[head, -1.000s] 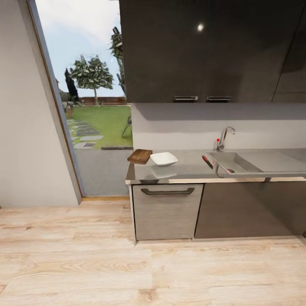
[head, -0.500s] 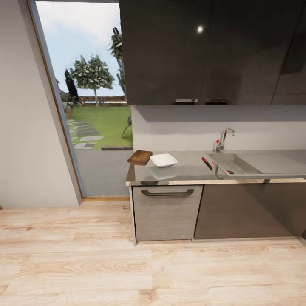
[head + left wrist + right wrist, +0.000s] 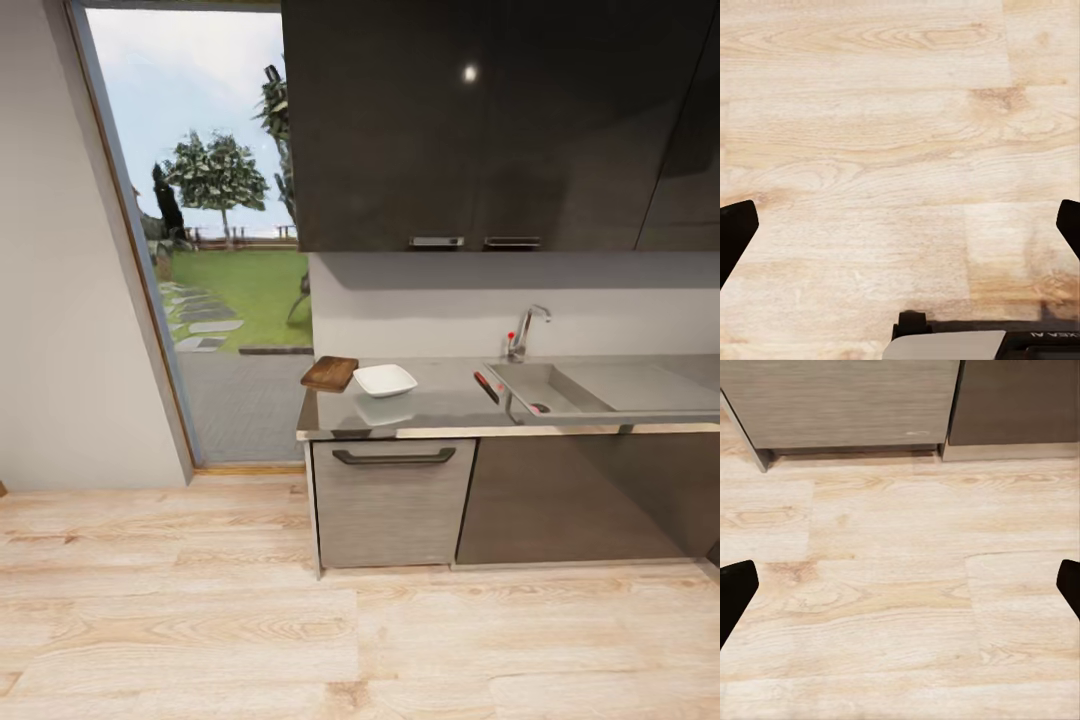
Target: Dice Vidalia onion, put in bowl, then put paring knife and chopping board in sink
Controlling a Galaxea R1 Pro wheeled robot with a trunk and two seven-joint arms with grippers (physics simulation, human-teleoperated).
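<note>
Across the room in the head view, the grey countertop carries the dark brown chopping board at its left end. The white square bowl sits just right of the board. The paring knife, with its reddish handle, lies beside the left rim of the sink. Low in the basin is a small dark reddish shape; I cannot tell whether it is the Vidalia onion or the drain. My left gripper and right gripper hang open over the wooden floor, holding nothing.
A chrome tap with a red knob stands behind the sink. Dark wall cabinets hang above the counter, and a base cabinet with a bar handle sits below. A glass door to the garden is left of it. Light wooden floor lies between me and the counter.
The whole head view has shifted slightly, with the counter and cabinets a little lower in the picture: the camera has moved. The things on the counter have not moved.
</note>
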